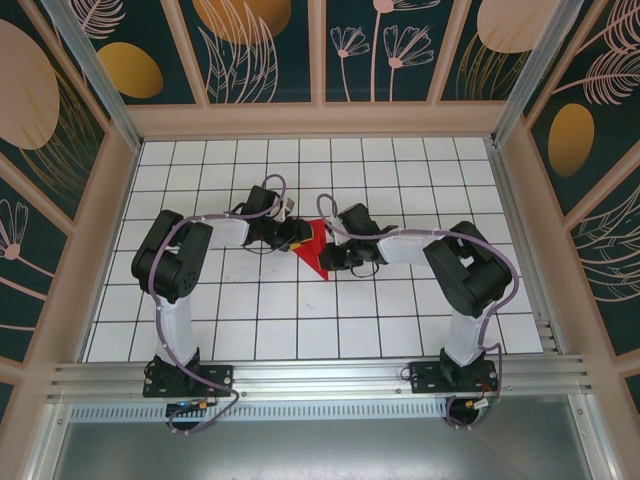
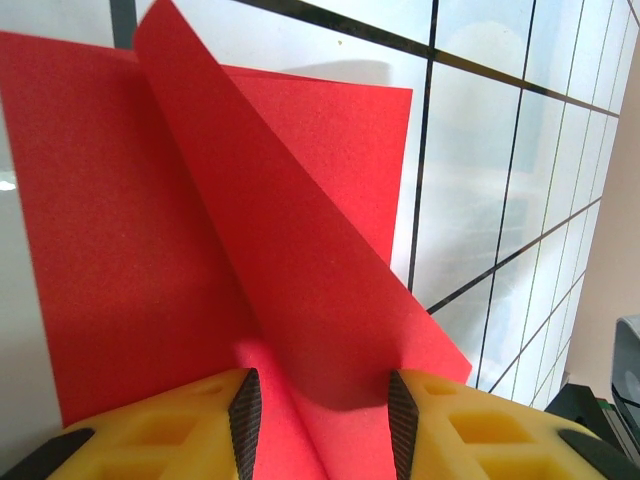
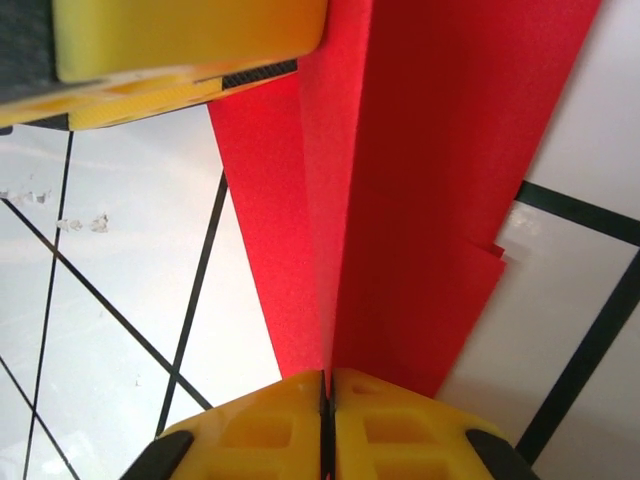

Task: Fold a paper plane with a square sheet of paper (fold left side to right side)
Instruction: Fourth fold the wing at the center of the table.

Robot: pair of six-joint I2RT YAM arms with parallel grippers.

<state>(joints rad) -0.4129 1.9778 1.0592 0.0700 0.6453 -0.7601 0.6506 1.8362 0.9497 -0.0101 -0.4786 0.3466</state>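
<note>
Past the arm bases point(image 1: 187, 378) at the near edge, the top view has the red paper point(image 1: 312, 250) lying mid-table point(image 1: 400, 330) as a pointed wedge between the left gripper point(image 1: 287, 236) and the right gripper point(image 1: 340, 258) — folded, but not yet a slim dart. At the left wrist the yellow fingers point(image 2: 150, 440) stand partway apart astride the paper, and one flap point(image 2: 290, 230) rises unpressed off the layer beneath. At the right wrist the fingers point(image 3: 400, 435) are closed tight on the paper's long crease, with stepped layers beside it — so I judge the early folds made, the flap's pressing and later folds left.
</note>
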